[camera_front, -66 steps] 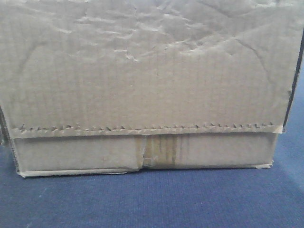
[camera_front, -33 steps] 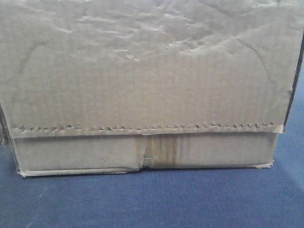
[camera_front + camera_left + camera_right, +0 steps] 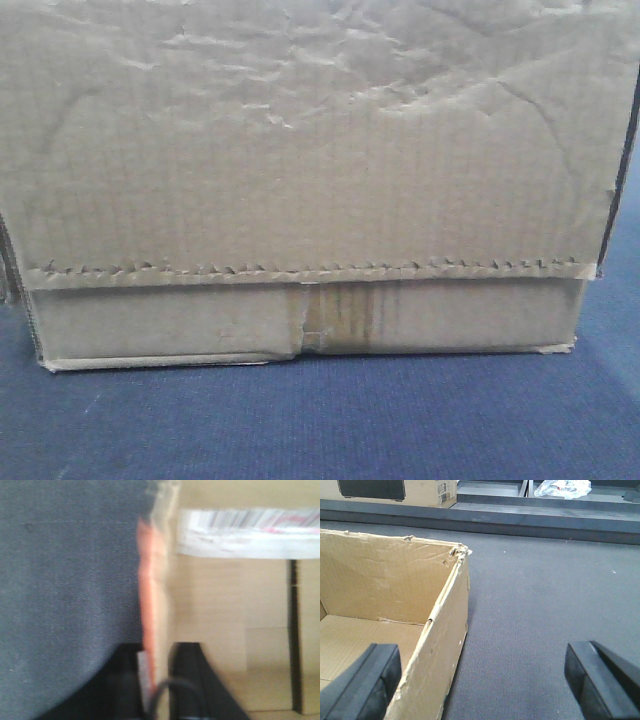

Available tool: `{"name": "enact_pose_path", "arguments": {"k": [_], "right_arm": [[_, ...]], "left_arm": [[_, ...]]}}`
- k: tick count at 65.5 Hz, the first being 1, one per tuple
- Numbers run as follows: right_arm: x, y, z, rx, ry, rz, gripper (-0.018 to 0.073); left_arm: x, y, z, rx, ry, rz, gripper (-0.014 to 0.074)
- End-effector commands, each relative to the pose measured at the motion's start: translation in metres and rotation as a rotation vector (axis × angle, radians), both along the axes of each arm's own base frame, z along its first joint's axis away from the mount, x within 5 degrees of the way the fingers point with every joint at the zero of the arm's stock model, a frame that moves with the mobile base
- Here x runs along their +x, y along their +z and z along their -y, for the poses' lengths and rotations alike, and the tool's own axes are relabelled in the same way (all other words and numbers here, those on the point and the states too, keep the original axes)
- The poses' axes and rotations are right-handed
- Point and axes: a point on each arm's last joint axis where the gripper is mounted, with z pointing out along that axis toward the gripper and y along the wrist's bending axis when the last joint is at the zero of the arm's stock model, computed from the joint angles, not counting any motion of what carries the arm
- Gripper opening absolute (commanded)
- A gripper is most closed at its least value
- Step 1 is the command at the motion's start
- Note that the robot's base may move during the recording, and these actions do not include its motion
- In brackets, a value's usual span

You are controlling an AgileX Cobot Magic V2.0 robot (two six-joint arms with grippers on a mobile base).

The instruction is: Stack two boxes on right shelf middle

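Note:
A wide brown cardboard box (image 3: pixel 310 170) with a wrinkled face, a serrated flap edge and a tape strip at its centre fills the front view. It stands on a dark blue-grey carpeted surface (image 3: pixel 320 420). My left gripper (image 3: pixel 157 680) is shut on the box's side wall (image 3: pixel 152 590), one finger inside and one outside. My right gripper (image 3: pixel 480 667) is open wide over the other wall (image 3: pixel 440 645): its left finger (image 3: pixel 367 680) is inside the open box, its right finger (image 3: pixel 600 680) is out over the carpet. The shelf is in view.
A raised dark ledge (image 3: pixel 530 522) runs along the far side of the carpet. On it stand a second cardboard box with a black panel (image 3: pixel 420 491) and a clear plastic bag (image 3: pixel 562 487). A white barcode label (image 3: pixel 250 530) shows inside the held box.

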Motion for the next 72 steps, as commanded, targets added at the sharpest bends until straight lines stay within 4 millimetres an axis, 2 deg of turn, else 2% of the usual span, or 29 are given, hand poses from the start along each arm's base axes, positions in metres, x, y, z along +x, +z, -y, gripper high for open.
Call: {"name": "enact_pose_path", "arguments": {"k": [1, 6, 14, 27, 40, 45, 50, 56, 62, 64, 72], "right_arm": [[0.001, 0.005, 0.000, -0.001, -0.001, 0.036, 0.0569], [0.001, 0.005, 0.000, -0.001, -0.001, 0.036, 0.0569], [0.001, 0.005, 0.000, -0.001, -0.001, 0.036, 0.0569], [0.001, 0.005, 0.000, -0.001, -0.001, 0.036, 0.0569], [0.001, 0.005, 0.000, -0.001, -0.001, 0.036, 0.0569], [0.001, 0.005, 0.000, -0.001, -0.001, 0.036, 0.0569], [0.001, 0.005, 0.000, -0.001, -0.001, 0.036, 0.0569], [0.001, 0.005, 0.000, -0.001, -0.001, 0.036, 0.0569], [0.001, 0.005, 0.000, -0.002, -0.001, 0.034, 0.0569], [0.001, 0.005, 0.000, -0.002, -0.001, 0.034, 0.0569], [0.001, 0.005, 0.000, -0.002, -0.001, 0.034, 0.0569]], "left_arm": [[-0.003, 0.010, -0.001, 0.026, -0.008, 0.017, -0.0111], [-0.007, 0.025, -0.001, 0.042, 0.000, 0.042, -0.0111], [-0.017, 0.059, -0.002, 0.090, 0.050, 0.132, -0.0111], [-0.050, 0.132, 0.005, 0.145, 0.124, 0.363, -0.0111], [-0.096, 0.208, 0.030, 0.064, 0.140, 0.685, -0.0111], [-0.111, 0.230, 0.043, -0.003, 0.109, 0.779, -0.0111], [-0.122, 0.245, 0.059, -0.073, 0.055, 0.832, -0.0111], [-0.126, 0.254, 0.080, -0.134, -0.034, 0.851, -0.0111], [-0.126, 0.257, 0.102, -0.179, -0.128, 0.858, -0.0111], [-0.125, 0.256, 0.115, -0.205, -0.182, 0.853, -0.0111], [-0.110, 0.246, 0.144, -0.289, -0.255, 0.792, -0.0111]]}}
